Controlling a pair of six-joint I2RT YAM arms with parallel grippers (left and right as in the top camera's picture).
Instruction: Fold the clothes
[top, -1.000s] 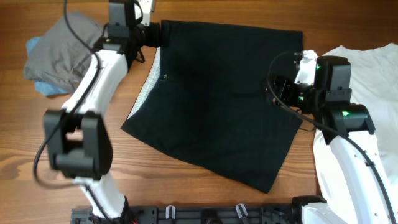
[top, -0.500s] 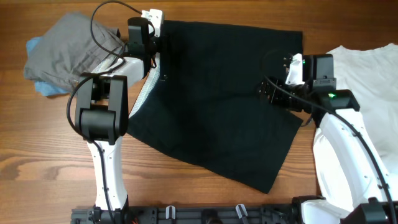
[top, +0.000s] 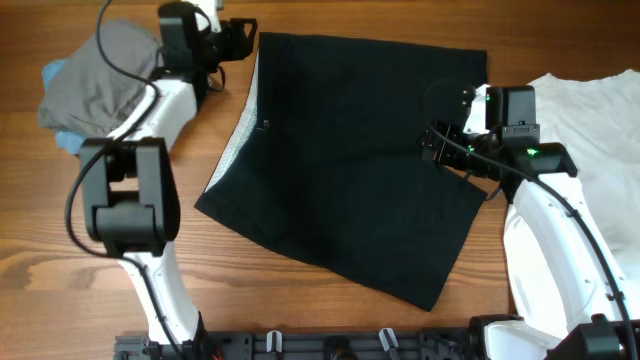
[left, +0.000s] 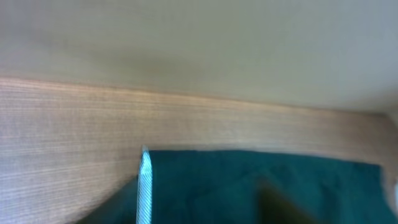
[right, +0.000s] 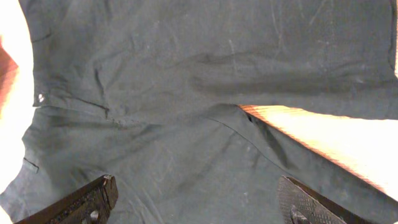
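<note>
Noting layout: black shorts (top: 350, 160) lie spread flat mid-surface (top: 330, 335), pale waistband (top: 236, 135) along their left edge, leg hems to the right, so the long axis runs roughly left to right with a slight tilt. Grey shorts (top: 95, 85) sit bunched well off the waistband side; a white shirt (top: 600, 120) lies just past the hem side. Left fingers (top: 238, 28) are just beside the shorts' far waistband corner, apparently clear of the cloth; the overhead view is too small and the left wrist view too blurred, so I cannot tell how far they are parted. Right fingers (right: 90, 200) are spread wide with nothing between them, poised over the hem-side edge with black cloth directly below. Judgement: each arm is nearer its own end; a fold across the long axis would need the left fingers on that corner and the right on the hem.
</note>
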